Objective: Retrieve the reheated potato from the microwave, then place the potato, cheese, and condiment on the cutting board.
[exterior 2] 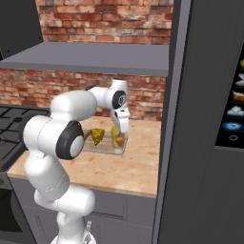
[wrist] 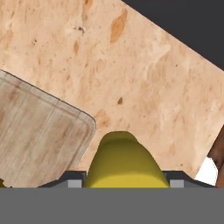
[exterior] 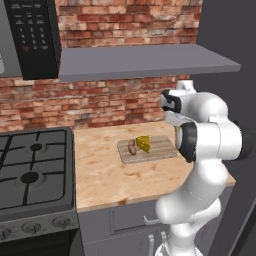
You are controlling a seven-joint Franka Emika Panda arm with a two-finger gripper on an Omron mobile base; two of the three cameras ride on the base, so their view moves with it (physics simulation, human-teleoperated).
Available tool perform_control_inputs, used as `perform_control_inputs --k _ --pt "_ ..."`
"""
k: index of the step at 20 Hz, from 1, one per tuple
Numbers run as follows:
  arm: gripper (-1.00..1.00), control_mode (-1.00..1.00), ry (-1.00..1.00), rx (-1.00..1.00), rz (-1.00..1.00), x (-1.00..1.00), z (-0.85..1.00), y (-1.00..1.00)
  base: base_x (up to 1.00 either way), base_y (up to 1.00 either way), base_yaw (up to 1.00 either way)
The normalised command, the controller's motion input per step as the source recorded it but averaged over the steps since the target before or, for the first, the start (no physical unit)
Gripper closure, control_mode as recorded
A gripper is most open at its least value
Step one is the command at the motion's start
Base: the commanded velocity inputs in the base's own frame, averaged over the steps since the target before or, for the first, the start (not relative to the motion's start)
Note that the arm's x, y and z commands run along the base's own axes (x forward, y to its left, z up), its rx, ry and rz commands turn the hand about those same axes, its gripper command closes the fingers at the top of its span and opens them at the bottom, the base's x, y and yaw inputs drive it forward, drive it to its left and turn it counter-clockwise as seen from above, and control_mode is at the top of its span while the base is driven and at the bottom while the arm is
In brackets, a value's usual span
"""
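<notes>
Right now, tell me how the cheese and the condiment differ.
The cheese is a triangular wedge; the condiment is a rounded bottle. The cheese lies free on the cutting board beside the potato; the condiment stands upright between the gripper's fingers at the board's end. Both are yellow.

Glossy white rounded arm (exterior: 207, 145), dark joint rings, bulbous segments, white base

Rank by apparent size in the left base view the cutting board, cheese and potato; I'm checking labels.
1. cutting board, clearly largest.
2. cheese, a yellow wedge on the board.
3. potato, a brown lump beside it.
The cheese and potato look close in size, so their order is unsure.
</notes>
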Motion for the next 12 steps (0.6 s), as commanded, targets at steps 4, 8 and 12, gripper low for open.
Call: perform_control_inputs --k 4,8,12 --pt "1.00 -1.00 0.00 0.00 0.08 0.33 -0.01 0.19 0.00 0.00 0.00" --pt "1.00 -1.00 0.00 0.00 0.06 0.35 -0.06 0.20 0.00 0.00 0.00" --pt "1.00 -1.00 0.00 0.03 0.06 0.32 -0.07 0.20 0.00 0.00 0.00"
